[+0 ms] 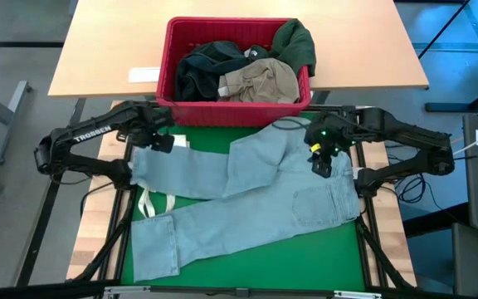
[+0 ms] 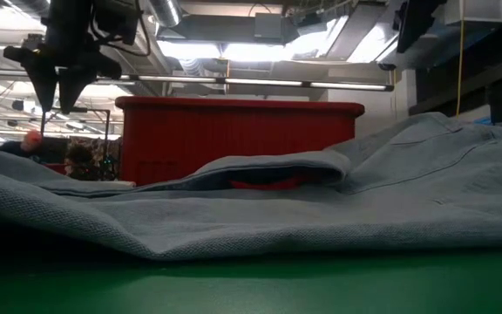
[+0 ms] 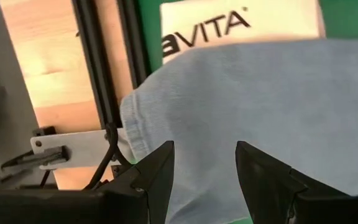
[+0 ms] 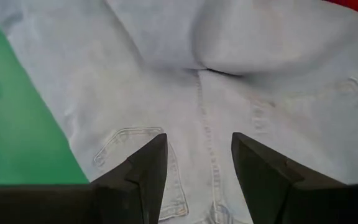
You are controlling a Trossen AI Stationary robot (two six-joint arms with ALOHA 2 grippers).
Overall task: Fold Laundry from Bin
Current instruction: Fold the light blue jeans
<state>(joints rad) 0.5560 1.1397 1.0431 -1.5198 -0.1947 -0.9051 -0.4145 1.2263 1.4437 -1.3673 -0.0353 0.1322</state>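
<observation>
High view shows the light blue jeans [image 1: 247, 195] spread on the green mat [image 1: 206, 270], legs running toward the left, one lying partly across the other, with a white tote bag [image 1: 152, 206] peeking out from under them. The red bin [image 1: 234, 110] sits just beyond the mat on the far table, holding dark green, black and khaki-beige pieces. The left gripper [image 1: 163, 141] hovers over the leg end at the left, and the right gripper [image 1: 322, 159] hovers over the seat and pocket area; both have their fingers spread apart with nothing between them, as each wrist view confirms, denim visible through the gap. I judge the fold has not begun. The likely trouble is a pinch that catches only the top layer where the legs overlap, so the fabric beneath drags and bunches. On the left, closing fingers could also snag the tote bag under the hem and lift it along. A raised ridge of cloth near the bin, seen in the low view, may fold unevenly.
</observation>
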